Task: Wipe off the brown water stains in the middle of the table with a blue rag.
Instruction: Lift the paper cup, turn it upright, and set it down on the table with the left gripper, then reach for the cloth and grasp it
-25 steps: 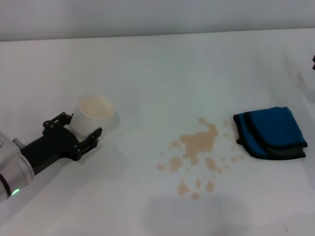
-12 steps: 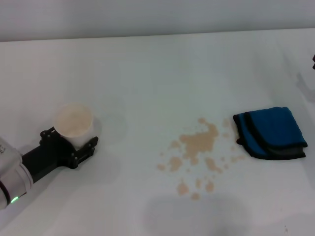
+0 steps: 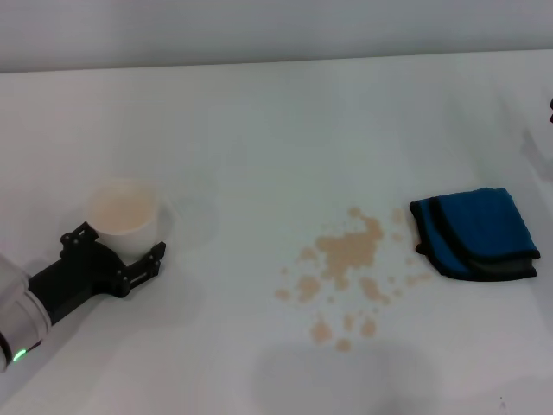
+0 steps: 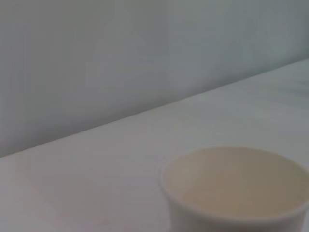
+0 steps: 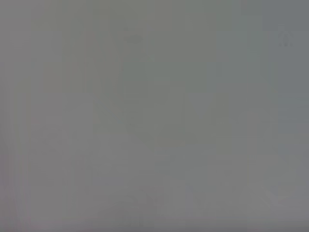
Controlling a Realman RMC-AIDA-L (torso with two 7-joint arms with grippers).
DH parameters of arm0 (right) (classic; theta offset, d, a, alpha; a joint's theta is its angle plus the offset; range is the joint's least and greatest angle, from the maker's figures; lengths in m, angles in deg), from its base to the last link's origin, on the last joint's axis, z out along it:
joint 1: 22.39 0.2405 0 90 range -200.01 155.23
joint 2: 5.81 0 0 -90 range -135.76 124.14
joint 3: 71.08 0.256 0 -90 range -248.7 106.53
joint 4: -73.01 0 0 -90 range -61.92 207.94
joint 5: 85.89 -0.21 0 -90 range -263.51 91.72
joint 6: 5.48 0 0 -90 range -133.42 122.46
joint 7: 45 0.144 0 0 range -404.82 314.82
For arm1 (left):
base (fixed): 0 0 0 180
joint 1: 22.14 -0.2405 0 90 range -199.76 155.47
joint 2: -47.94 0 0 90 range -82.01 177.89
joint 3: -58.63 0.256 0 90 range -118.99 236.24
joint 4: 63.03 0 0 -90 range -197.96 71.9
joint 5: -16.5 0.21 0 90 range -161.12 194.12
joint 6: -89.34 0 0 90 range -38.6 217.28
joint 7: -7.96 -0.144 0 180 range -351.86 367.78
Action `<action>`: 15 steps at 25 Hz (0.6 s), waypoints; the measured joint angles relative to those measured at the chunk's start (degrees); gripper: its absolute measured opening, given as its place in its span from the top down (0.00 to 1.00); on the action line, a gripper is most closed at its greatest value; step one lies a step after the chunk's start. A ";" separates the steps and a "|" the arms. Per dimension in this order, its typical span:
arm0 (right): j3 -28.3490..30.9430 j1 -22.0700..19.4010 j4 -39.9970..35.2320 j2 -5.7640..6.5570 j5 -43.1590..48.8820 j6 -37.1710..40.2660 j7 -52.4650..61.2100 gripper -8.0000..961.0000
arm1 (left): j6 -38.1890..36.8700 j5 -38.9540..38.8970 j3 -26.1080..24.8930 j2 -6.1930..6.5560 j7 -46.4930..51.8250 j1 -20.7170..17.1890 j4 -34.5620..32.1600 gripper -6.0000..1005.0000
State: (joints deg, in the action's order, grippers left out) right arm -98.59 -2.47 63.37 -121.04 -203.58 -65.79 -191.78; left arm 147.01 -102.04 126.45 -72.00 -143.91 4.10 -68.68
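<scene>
The brown water stains point(image 3: 346, 255) lie in the middle of the white table point(image 3: 276, 121), one larger patch with droplets around it. The blue rag point(image 3: 475, 233), folded with dark edging, lies flat just right of the stains, with no gripper near it. My left gripper point(image 3: 117, 246) is far left of the stains, its black fingers closed around the base of a white paper cup point(image 3: 123, 212). The cup's beige inside also shows in the left wrist view point(image 4: 231, 188). My right gripper is out of view; the right wrist view shows only plain grey.
The table's far edge meets a pale wall point(image 3: 276, 35). A small dark part point(image 3: 550, 108) shows at the right edge of the head view.
My left gripper has pulled the white paper cup leftward and nearer to me, away from the stains. The rag and stains have not moved.
</scene>
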 joint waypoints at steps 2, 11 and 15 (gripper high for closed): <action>0.00 -0.10 0.01 0.00 0.00 -0.05 0.00 0.09 | 0.00 -0.10 0.03 0.05 0.21 0.00 0.03 0.30; 0.00 -0.23 0.06 0.00 0.00 -0.20 0.05 0.09 | 0.34 -0.22 0.15 0.15 0.18 0.03 0.01 0.14; 0.00 -0.23 0.06 0.00 0.00 -0.25 0.06 0.09 | 0.59 -0.23 0.19 0.15 0.03 0.03 -0.13 0.12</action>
State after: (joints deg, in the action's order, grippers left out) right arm -98.59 -2.70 63.43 -121.04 -203.58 -66.03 -191.72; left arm 147.60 -102.27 126.64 -71.85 -143.88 4.14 -68.81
